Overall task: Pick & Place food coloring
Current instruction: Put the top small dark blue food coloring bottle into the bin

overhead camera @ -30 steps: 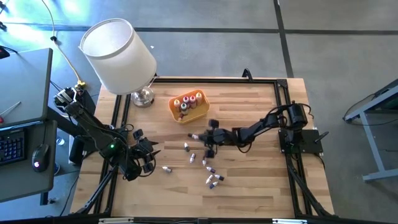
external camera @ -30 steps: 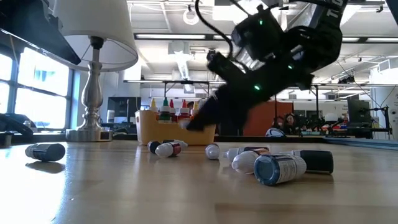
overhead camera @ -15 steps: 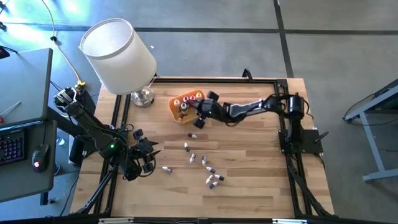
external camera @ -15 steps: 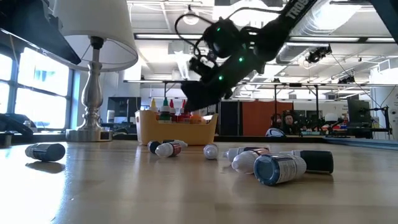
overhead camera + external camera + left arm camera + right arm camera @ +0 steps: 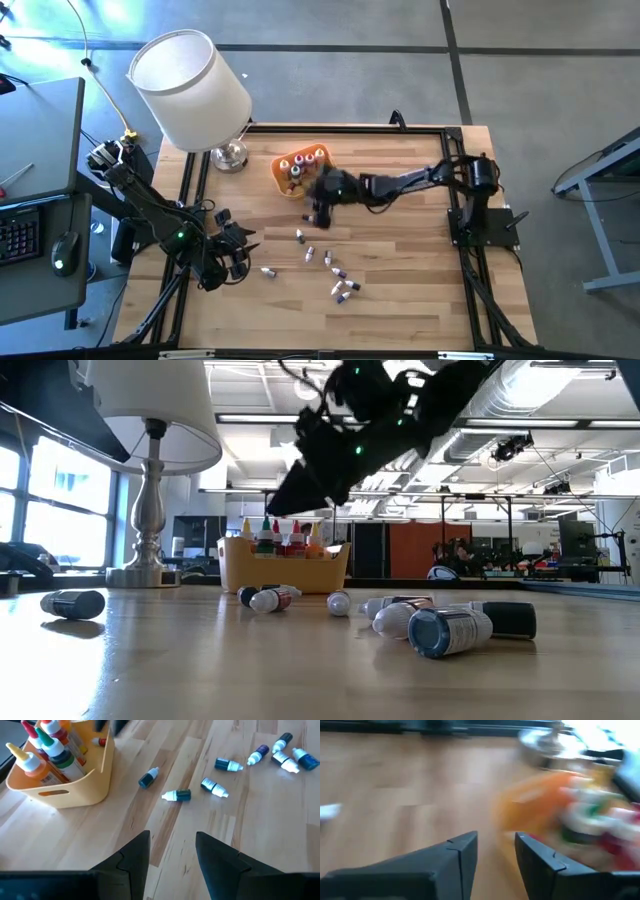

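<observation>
The table (image 5: 400, 290) was pale wood in long glued strips, smooth with a soft satin sheen, framed by matt black metal rails (image 5: 350, 127). On it the orange tray (image 5: 75, 790) looked like smooth moulded plastic, faintly glossy. Upright inside the tray and lying on the wood beside it, the food coloring bottles (image 5: 176, 795) were glossy plastic with paper-like labels. Beyond the tray, the lamp base (image 5: 150, 510) was polished, mirror-bright metal under a matt white cloth-like lamp shade (image 5: 190, 88). The right gripper (image 5: 495, 855) fingers were matt dark plastic, like those of the left gripper (image 5: 172, 857).
</observation>
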Controlling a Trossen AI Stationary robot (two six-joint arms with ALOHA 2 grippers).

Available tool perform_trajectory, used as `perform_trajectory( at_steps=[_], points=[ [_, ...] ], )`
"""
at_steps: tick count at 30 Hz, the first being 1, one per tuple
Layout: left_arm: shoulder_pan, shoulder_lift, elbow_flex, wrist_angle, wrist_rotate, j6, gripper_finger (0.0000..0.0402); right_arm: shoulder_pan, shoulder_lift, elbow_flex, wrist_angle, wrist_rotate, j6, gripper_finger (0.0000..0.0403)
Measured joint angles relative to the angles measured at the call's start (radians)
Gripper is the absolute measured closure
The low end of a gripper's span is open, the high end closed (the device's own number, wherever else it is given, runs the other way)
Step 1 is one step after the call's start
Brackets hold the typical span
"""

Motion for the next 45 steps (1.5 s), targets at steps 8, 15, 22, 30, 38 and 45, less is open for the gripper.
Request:
perform_trajectory(
  at_steps=[8,15,22,30,38,45],
  points=[
    [0.000,0.000,0.000,0.009,0.002,-0.008,0.0246,0.225,-0.004,0.000,-0.259,0.006,0.076,0.0252],
    [0.000,0.000,0.000,0.016,0.002,0.000,0.0246,0.360,-0.004,-0.004,-0.378,-0.015,-0.125,0.0260],
    [0.000,0.000,0.000,0.023,0.002,0.000,0.0246,0.339,-0.004,-0.004,-0.373,-0.080,-0.219,0.0261],
    [0.000,0.000,0.000,0.026,0.001,0.000,0.0246,0.241,0.002,-0.003,-0.387,-0.264,-0.314,0.0258],
    [0.000,0.000,0.001,0.044,0.002,0.000,0.0246,0.200,0.051,-0.003,-0.378,-0.323,-0.453,0.0260],
    [0.000,0.000,0.001,0.044,-0.006,0.000,0.0246,0.167,0.111,0.000,-0.354,-0.355,-0.474,0.0261]
  ],
)
